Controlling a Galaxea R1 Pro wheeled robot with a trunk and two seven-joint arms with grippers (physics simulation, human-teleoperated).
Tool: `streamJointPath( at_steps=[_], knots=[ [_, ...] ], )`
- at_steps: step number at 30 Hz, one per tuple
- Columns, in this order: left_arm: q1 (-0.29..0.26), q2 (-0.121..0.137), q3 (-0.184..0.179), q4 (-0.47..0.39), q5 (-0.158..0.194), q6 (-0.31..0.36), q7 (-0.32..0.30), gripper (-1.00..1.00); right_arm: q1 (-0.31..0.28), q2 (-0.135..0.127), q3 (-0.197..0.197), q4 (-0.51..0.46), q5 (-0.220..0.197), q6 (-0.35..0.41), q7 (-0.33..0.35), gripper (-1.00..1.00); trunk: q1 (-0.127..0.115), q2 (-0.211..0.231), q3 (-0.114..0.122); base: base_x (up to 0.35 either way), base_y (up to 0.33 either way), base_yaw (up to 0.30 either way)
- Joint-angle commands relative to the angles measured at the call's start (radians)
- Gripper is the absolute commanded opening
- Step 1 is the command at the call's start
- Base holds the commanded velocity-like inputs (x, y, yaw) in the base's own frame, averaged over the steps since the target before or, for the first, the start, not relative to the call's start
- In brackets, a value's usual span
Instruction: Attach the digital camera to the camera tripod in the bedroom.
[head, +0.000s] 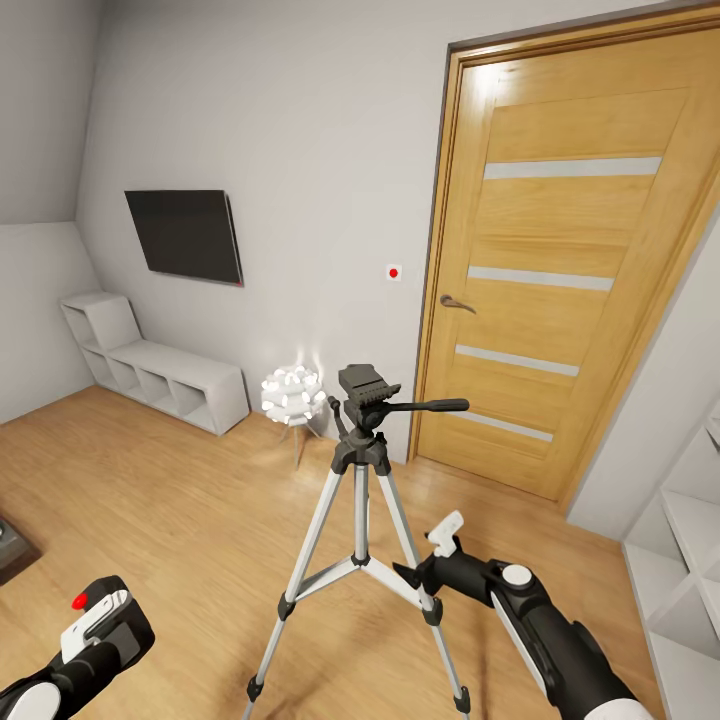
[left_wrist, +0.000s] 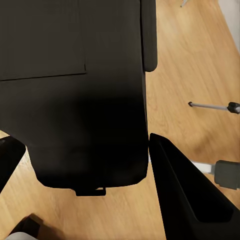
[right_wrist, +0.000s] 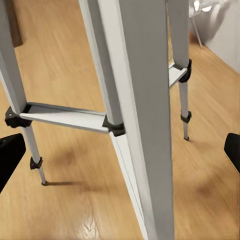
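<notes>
in the head view we read no writing or brand anywhere. the camera tripod stands on the wood floor before the door, our right gripper just beside one leg, our left gripper well apart. in the left wrist view our fingers pinch the black digital camera. in the right wrist view the silver legs rise between our spread jaws.
</notes>
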Motion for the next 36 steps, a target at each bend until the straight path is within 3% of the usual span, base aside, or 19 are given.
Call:
streamJointPath(
  at_steps=[1, 16, 28, 36],
  knots=[
    [0.0, 0.0, 0.0, -0.002, 0.008, 0.004, 0.007, -1.0, -0.001, 0.0, 0.001, 0.004, 0.011, -0.01, 0.003, 1.0, 0.001, -0.002, -0.002, 0.0, 0.0, 0.0],
    [0.0, 0.001, 0.001, -0.002, 0.008, 0.003, 0.007, -1.0, -0.017, 0.003, 0.001, 0.059, 0.03, -0.068, 0.006, 1.0, 0.001, -0.002, -0.002, 0.0, 0.0, 0.0],
    [0.0, 0.001, 0.0, -0.002, 0.008, 0.002, 0.009, -1.0, -0.107, 0.002, 0.001, 0.16, 0.029, -0.107, 0.009, 1.0, 0.001, -0.002, -0.002, 0.0, 0.0, 0.0],
    [0.0, 0.0, 0.0, -0.002, 0.008, 0.001, 0.01, -1.0, -0.131, 0.009, -0.001, 0.184, 0.025, -0.116, 0.011, 1.0, 0.001, -0.002, -0.002, 0.0, 0.0, 0.0]
  ],
)
